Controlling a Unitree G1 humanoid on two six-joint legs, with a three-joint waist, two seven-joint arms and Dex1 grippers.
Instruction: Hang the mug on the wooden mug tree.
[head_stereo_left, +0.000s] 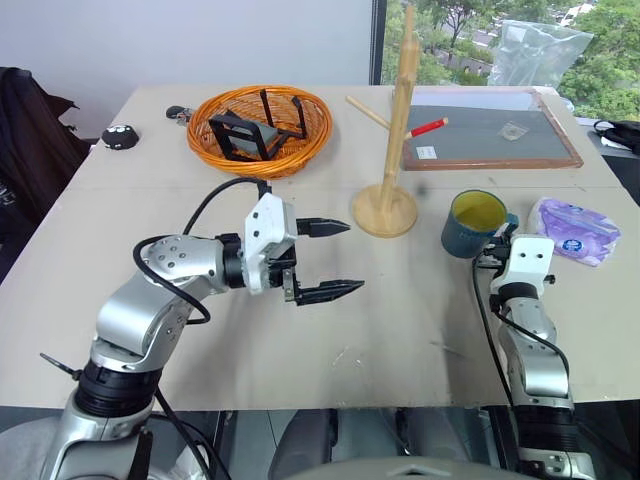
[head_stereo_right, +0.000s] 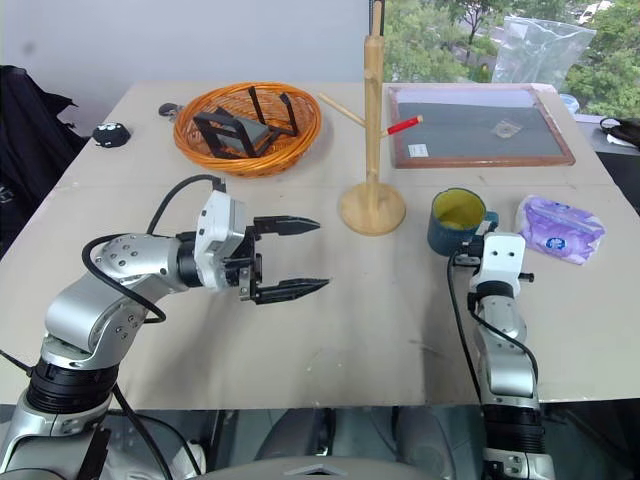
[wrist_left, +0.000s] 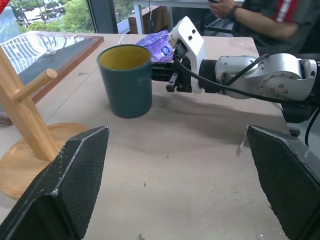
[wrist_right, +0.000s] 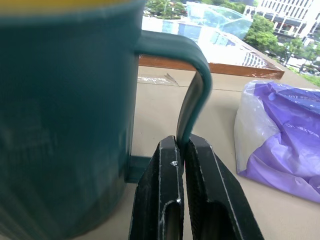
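The teal-blue mug (head_stereo_left: 472, 225) with a yellow inside stands upright on the table, right of the wooden mug tree (head_stereo_left: 397, 130). The tree's round base (head_stereo_left: 384, 212) rests on the table middle. My right gripper (wrist_right: 181, 145) lies level in front of the mug and is shut on the mug's loop handle (wrist_right: 195, 95), pinching its lower part. The mug still sits on the table. My left gripper (head_stereo_left: 352, 258) hovers open left of the tree's base, pointing right toward the mug (wrist_left: 126, 80), with nothing between its fingers.
An orange wicker basket (head_stereo_left: 260, 128) holding a black stand sits at the back left. A framed grey board (head_stereo_left: 490, 135) lies behind the mug. A purple packet (head_stereo_left: 575, 228) lies right of the mug. A person (wrist_left: 260, 15) sits beyond the table.
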